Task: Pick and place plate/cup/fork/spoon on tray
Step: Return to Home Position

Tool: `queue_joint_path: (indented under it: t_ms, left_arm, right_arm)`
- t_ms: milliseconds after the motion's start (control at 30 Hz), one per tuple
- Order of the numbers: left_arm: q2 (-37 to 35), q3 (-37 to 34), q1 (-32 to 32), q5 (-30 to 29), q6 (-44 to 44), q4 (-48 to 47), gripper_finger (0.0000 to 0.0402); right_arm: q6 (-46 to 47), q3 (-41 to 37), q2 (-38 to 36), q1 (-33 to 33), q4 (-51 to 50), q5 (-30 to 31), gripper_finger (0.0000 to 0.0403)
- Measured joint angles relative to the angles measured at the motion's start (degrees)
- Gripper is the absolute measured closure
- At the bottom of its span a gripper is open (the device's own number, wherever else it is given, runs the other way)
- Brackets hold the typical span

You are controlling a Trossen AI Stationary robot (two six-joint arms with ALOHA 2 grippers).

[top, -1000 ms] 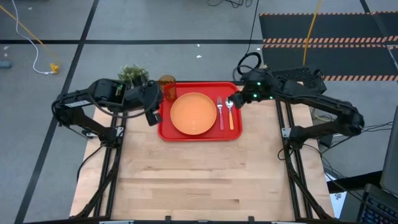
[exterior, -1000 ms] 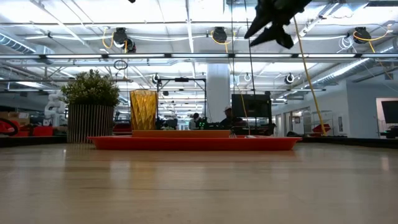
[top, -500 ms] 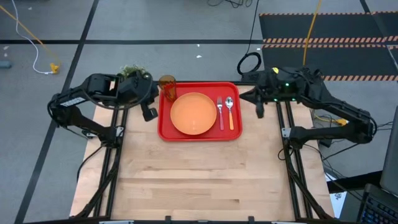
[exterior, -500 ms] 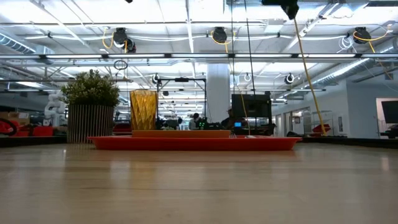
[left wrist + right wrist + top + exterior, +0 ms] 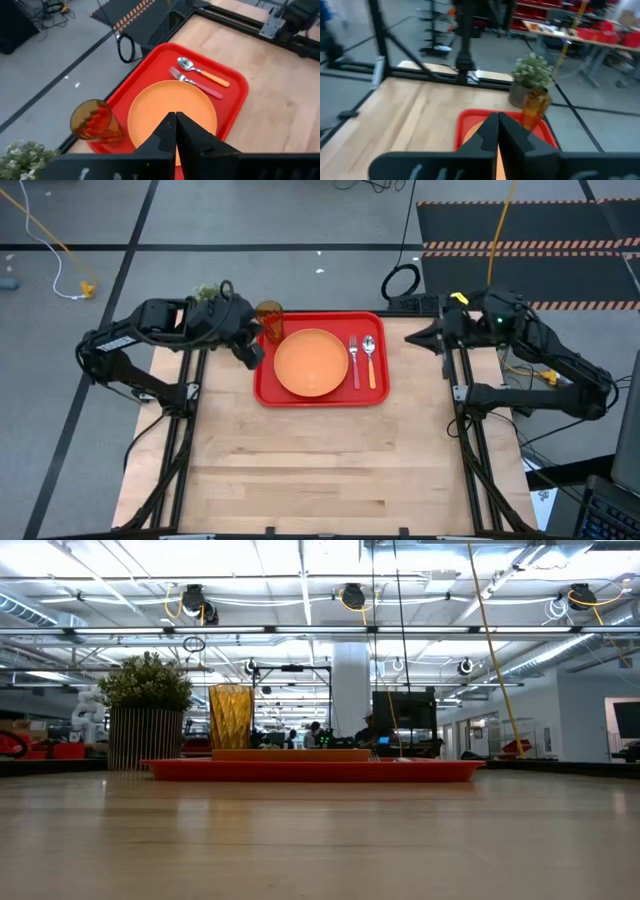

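Tray (image 5: pixel 268 394) sits against the middle of the table's (image 5: pixel 320 465) far edge, and you have all four pieces on it. The plate (image 5: pixel 311 362) is in its middle and the cup (image 5: pixel 268 318) stands upright in its far left corner. The fork (image 5: pixel 354 363) and spoon (image 5: pixel 371 363) lie side by side between plate and right rim, spoon outermost. Your left gripper (image 5: pixel 250 354) hangs just off the tray's left rim near the cup, fingers pressed together on nothing. Your right gripper (image 5: pixel 424 338) is above the table's far right corner, apart from the tray, likewise closed and empty. A potted plant (image 5: pixel 148 710) stands on the far edge, left of the cup.
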Motion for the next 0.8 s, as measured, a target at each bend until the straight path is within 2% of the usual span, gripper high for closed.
queue_joint_path:
  t_ms: [167,267,367,467,667,800]
  left_arm:
    - [0.0,0.0,-2.6,1.8,9.2,3.2,0.0398]
    - [0.0,0.0,-2.6,3.8,13.3,4.4,0.0399]
    - [0.0,0.0,-2.2,5.8,15.2,4.6,0.0399]
    - [0.0,-0.3,-2.1,7.2,16.6,4.5,0.0400]
    - [-1.4,-6.6,-2.1,7.4,15.8,5.0,0.0400]
    - [-3.2,-13.4,-2.1,9.9,14.2,8.4,0.0399]
  right_arm:
    - [-1.5,-3.9,-3.5,0.0,0.1,-4.4,0.0403]
    - [-1.5,-7.7,-5.9,0.0,0.4,-4.5,0.0403]
    - [-1.5,-12.5,-8.2,0.0,4.7,-4.5,0.0403]
    - [-0.6,-18.3,-10.5,0.0,13.4,-4.5,0.0403]
    - [0.0,-29.0,-14.2,0.0,28.0,-4.2,0.0403]
    - [0.0,-33.7,-15.8,0.0,32.7,-0.4,0.0403]
